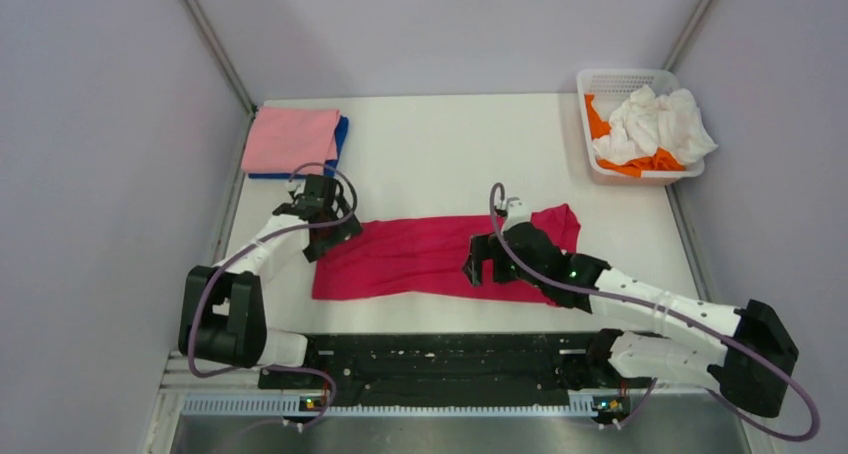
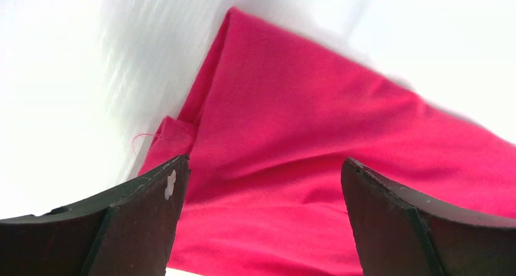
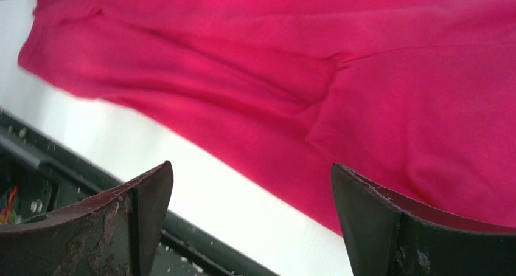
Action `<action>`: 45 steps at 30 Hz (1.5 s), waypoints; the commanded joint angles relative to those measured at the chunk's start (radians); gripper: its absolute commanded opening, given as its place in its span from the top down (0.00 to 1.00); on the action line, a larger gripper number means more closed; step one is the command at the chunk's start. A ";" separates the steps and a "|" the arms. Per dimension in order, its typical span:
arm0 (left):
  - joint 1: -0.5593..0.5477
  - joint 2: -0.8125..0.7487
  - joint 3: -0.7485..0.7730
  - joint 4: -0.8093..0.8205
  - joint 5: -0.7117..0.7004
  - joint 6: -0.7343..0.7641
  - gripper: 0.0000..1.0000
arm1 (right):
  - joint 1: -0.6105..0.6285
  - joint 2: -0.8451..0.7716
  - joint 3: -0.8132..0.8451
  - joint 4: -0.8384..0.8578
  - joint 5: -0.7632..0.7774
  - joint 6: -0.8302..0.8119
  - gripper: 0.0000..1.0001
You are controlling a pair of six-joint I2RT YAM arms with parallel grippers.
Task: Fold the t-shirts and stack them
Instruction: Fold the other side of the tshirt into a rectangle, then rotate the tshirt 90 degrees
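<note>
A crimson-red t-shirt (image 1: 420, 256) lies folded into a long band across the middle of the table. My left gripper (image 1: 330, 236) hovers open over its left end (image 2: 292, 142), with nothing between the fingers. Over the band's right half my right gripper (image 1: 480, 264) stands open above the near edge of the cloth (image 3: 341, 87), holding nothing. A folded pink t-shirt (image 1: 292, 139) rests on a folded blue one (image 1: 341, 134) at the back left. White (image 1: 655, 122) and orange (image 1: 598, 117) shirts lie crumpled in the basket.
The white mesh basket (image 1: 625, 77) stands at the back right corner. A black rail (image 1: 440, 359) runs along the near edge between the arm bases. Grey walls close in on both sides, with a metal strip along the left table edge (image 1: 232, 189).
</note>
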 commanded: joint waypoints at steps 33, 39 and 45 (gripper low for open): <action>-0.267 -0.126 -0.216 0.070 0.082 -0.194 0.01 | -0.548 0.496 0.126 0.272 -0.073 0.043 0.01; -0.442 -0.185 -0.263 0.192 0.092 -0.409 0.01 | -0.584 0.891 0.522 0.181 -0.233 -0.033 0.01; -0.631 -0.078 -0.165 0.257 -0.010 -0.512 0.01 | -0.586 1.241 1.070 -0.057 -0.325 -0.138 0.01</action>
